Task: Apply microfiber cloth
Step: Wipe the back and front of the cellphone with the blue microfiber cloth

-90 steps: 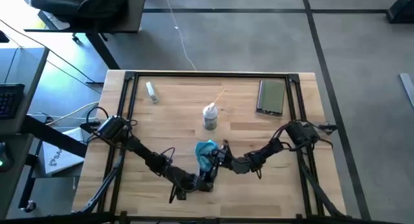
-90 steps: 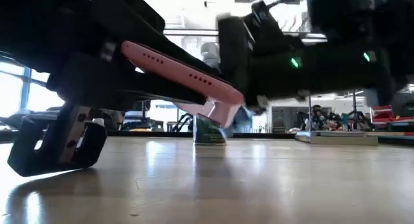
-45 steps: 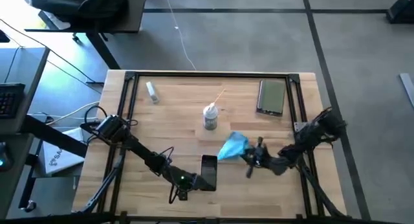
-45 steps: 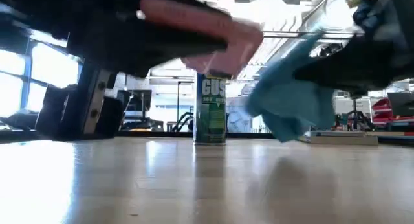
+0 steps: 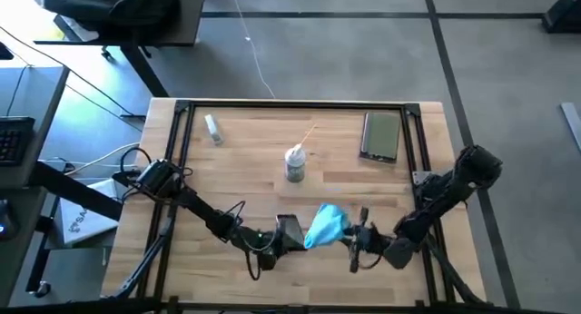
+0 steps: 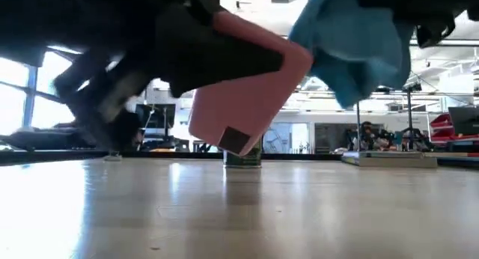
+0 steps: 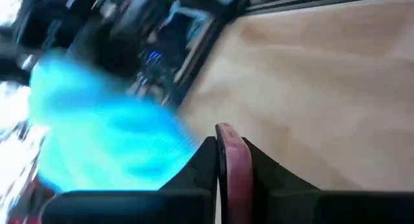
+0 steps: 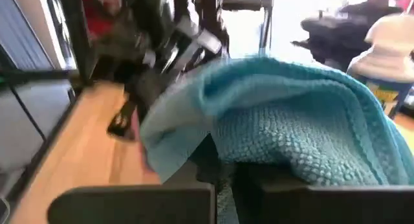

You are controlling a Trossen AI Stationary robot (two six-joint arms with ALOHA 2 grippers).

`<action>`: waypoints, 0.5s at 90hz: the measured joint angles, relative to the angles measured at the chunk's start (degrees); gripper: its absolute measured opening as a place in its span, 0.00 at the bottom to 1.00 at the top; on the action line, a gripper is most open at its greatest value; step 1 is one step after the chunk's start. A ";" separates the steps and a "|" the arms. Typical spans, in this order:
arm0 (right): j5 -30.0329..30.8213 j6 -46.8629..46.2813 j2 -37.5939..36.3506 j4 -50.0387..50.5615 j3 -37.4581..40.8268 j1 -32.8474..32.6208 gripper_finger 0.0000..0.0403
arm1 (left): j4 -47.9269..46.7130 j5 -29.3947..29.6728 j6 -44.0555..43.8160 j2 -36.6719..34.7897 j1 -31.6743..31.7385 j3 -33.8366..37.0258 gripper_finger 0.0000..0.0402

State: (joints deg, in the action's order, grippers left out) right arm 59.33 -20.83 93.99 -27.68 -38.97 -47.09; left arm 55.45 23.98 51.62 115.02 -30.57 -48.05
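Near the table's front edge, our right gripper [image 5: 352, 239] pinches the cloth [image 5: 326, 226] beside the phone [image 5: 290, 232] our left gripper [image 5: 275, 240] clamps; a hard wipe could knock it loose.

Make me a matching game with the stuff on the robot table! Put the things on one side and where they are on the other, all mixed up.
Things:
1. microfiber cloth
2. pink-cased phone
3. spray bottle
4. grey-green book or box

Places:
A. lying flat near the table's far right corner
B. gripped in the left end effector, lifted off the table
C. standing upright mid-table
D. hanging from the right end effector, next to the lifted phone

Pairs: 1-D, 2-B, 3-C, 4-A
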 joint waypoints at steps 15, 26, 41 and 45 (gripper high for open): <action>-7.95 -23.93 1.97 29.14 -7.33 2.26 0.00 | 0.93 1.19 8.64 0.00 -2.07 0.02 0.03; -13.62 -24.31 5.89 33.43 -10.88 4.38 0.00 | 6.36 2.25 8.80 0.02 -3.69 -0.01 0.03; -22.94 -22.17 10.04 43.54 -16.96 7.21 0.07 | 10.97 7.64 4.42 0.04 -5.13 -0.28 0.03; -24.19 -21.72 10.08 47.31 -19.17 7.77 0.12 | 12.14 8.78 3.47 0.04 -5.29 -0.28 0.03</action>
State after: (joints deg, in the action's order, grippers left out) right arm 35.14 -42.55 104.06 19.64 -58.14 -39.32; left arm 67.59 32.76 55.09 115.06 -35.86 -48.34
